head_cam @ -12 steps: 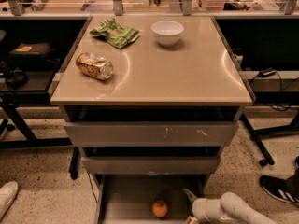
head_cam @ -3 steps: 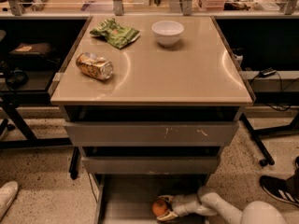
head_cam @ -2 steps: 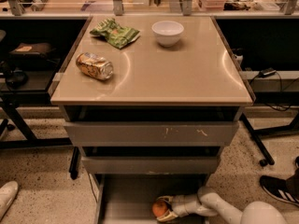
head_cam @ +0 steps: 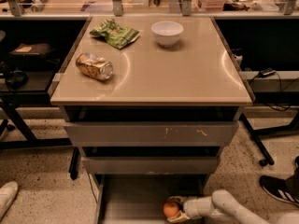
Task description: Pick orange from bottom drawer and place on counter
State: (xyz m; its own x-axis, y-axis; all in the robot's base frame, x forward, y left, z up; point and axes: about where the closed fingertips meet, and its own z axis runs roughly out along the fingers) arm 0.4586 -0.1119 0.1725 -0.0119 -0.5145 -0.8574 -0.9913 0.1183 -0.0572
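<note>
fingers (head_cam: 177,218) of gripper (head_cam: 171,209) clasping orange (head_cam: 169,211) between them, in bottom drawer (head_cam: 133,200)

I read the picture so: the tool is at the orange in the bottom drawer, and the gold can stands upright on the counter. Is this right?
Not fully. The camera view shows the gold can lying on its side on the counter, not upright. The rest holds: the tool is at the orange in the bottom drawer.

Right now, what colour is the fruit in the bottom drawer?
The orange is orange-red, in the camera view; the gripper is at it.
</note>
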